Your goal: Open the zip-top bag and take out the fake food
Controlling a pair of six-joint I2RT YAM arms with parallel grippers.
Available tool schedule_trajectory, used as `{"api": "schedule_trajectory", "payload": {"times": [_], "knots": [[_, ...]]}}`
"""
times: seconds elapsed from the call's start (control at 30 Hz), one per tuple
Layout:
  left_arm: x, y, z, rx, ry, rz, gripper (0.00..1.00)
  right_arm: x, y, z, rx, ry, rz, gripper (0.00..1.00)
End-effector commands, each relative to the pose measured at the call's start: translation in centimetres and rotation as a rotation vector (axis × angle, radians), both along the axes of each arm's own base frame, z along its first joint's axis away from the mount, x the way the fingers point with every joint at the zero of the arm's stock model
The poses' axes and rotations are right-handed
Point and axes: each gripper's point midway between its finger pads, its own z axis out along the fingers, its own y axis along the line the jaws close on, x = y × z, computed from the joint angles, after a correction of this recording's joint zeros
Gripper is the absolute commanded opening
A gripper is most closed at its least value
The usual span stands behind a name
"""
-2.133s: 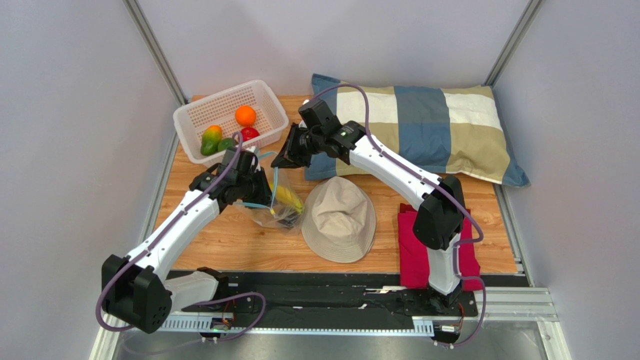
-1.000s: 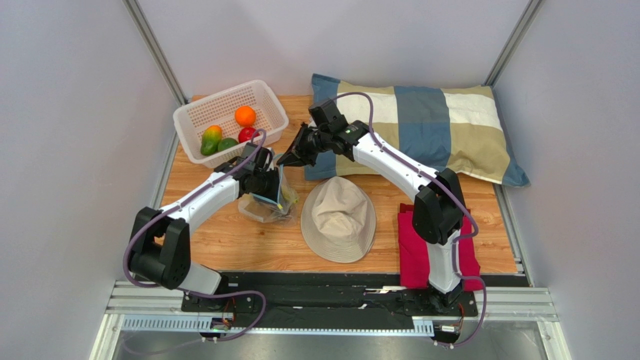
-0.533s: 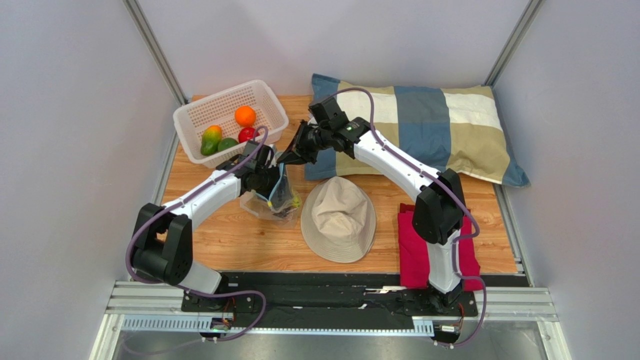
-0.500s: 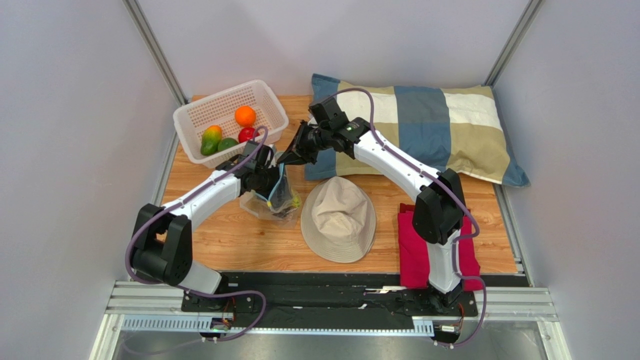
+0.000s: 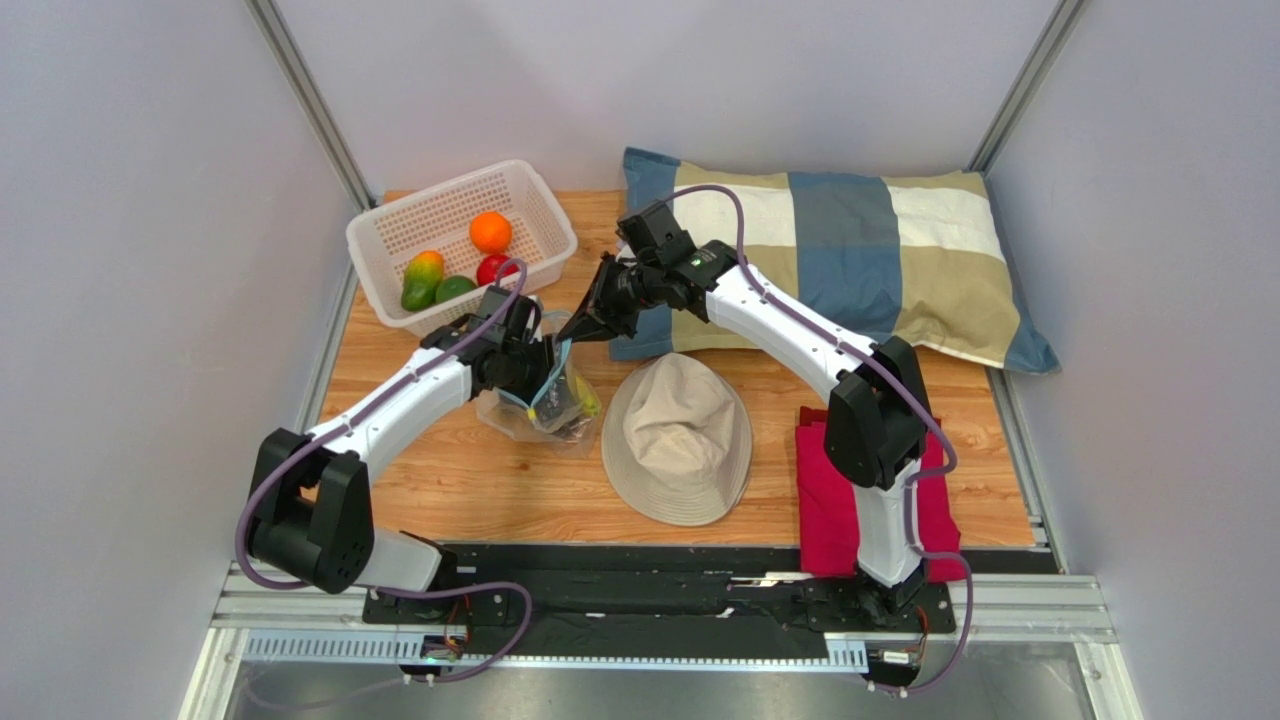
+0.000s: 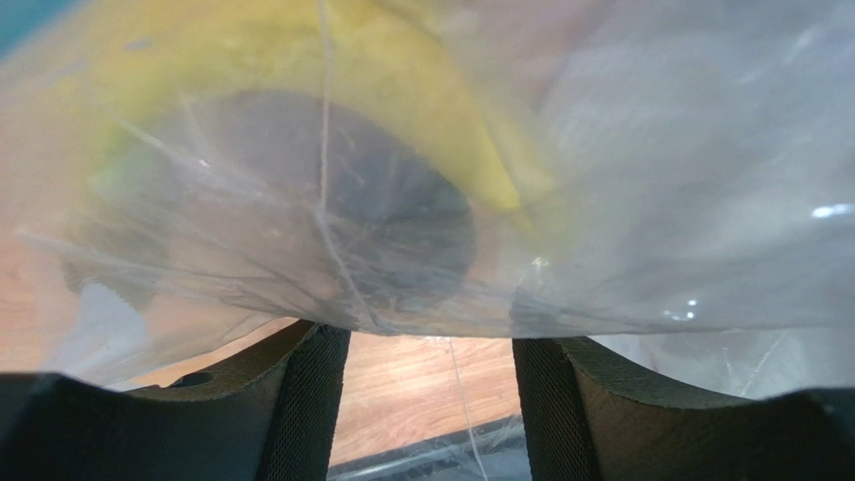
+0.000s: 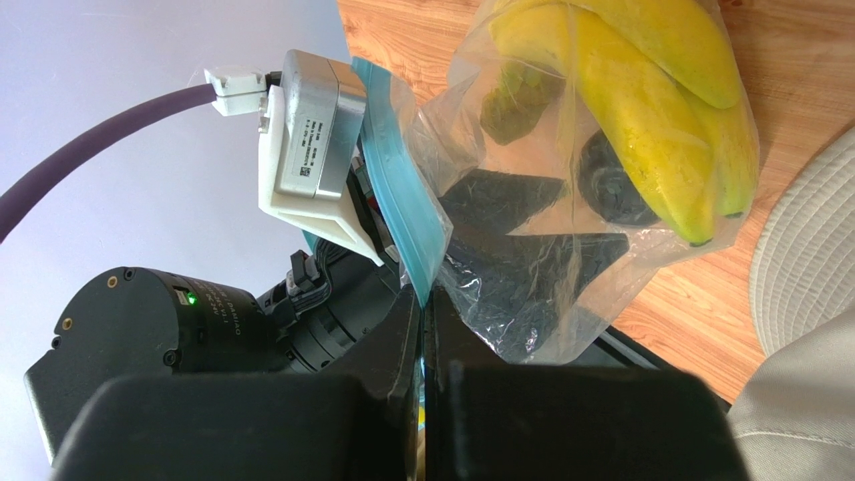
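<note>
The zip-top bag (image 5: 550,402) stands on the wood, mouth up, between my arms. My right gripper (image 5: 577,329) is shut on its light blue zip strip (image 7: 399,185), pinching it at the jaw tips (image 7: 423,301). My left gripper (image 5: 535,372) is open, and its dark fingers (image 7: 507,192) show through the clear plastic, inside the bag. In the left wrist view the open fingers (image 6: 306,391) face crumpled plastic with the yellow bananas (image 6: 301,70) and a dark round piece (image 6: 331,200) behind it. The bananas (image 7: 627,110), a green piece (image 7: 512,95) and a dark piece (image 7: 612,180) lie in the bag.
A white mesh basket (image 5: 394,225) at the back left holds an orange (image 5: 490,231), a mango (image 5: 422,276), an apple (image 5: 498,267) and a green piece. A beige hat (image 5: 679,437) lies just right of the bag. A checked pillow (image 5: 857,248) and a red cloth (image 5: 819,510) are at the right.
My left gripper has swung in from the bag's left and gone into its mouth, then moved lower inside the bag. My right gripper has kept hold of the zip strip, shifting slightly right.
</note>
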Motion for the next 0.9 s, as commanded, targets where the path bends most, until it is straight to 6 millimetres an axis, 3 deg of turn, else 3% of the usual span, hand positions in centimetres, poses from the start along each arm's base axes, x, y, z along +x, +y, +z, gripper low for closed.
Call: {"api": "schedule_trajectory", "payload": {"times": [0.0, 0.43, 0.67, 0.77, 0.87], "knots": [[-0.4, 0.6, 0.2, 0.032, -0.015, -0.024, 0.65, -0.1, 0.1, 0.3, 0.013, -0.005, 0.028, 0.00], [-1.0, -0.1, -2.5, 0.011, 0.059, -0.048, 0.70, -0.1, -0.3, 0.2, -0.005, -0.025, 0.028, 0.00], [0.3, -0.4, -3.1, 0.012, 0.038, -0.032, 0.74, -0.2, -0.3, 0.1, -0.009, -0.031, 0.036, 0.00], [0.8, -0.2, -3.4, 0.030, 0.033, -0.018, 0.71, -0.3, -0.6, -0.3, -0.016, -0.033, 0.040, 0.00], [1.3, -0.5, -2.8, 0.008, -0.012, -0.014, 0.56, -0.4, -0.6, -0.3, -0.016, -0.034, 0.044, 0.00]]}}
